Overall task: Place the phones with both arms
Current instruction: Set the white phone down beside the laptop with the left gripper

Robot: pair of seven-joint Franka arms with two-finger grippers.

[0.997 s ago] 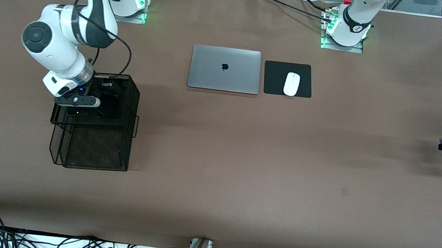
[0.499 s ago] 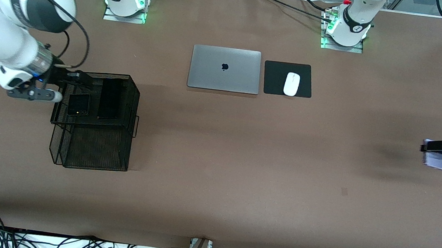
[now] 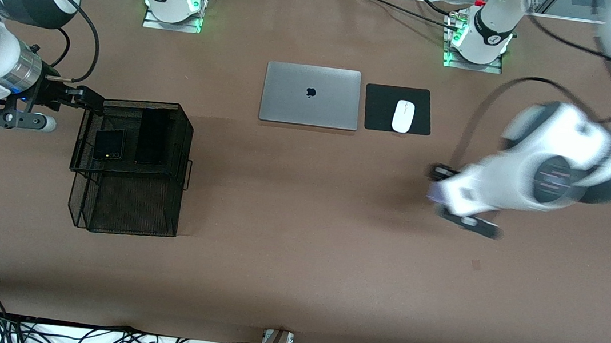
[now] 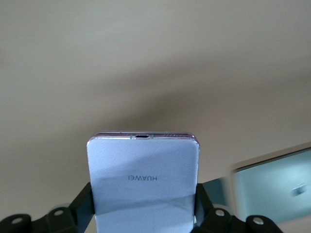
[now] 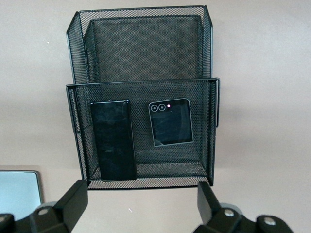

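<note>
**Two phones binned, third in transit**

Squarish black phone [image 3: 109, 144] and slim black slab [image 3: 152, 137] lie in mesh basket's [image 3: 127, 197] upper tray. Lilac-white phone [image 4: 144, 181] clamped in left gripper [image 3: 442, 182] over bare table. Right gripper [image 3: 83, 100] empty, fingers apart, beside basket.

The lilac-white phone [image 4: 143, 182] bears "HUAWEI", seen upside down.

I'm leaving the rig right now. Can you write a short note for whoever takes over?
Left hand: shut on the lilac phone, up over bare table near the mouse pad.
Right hand: open and empty, beside the mesh tray at the right arm's end.
Done: the small black phone and the long black phone lie side by side in the tray's upper tier.
Left: place the lilac phone, probably in the tray too.
</note>
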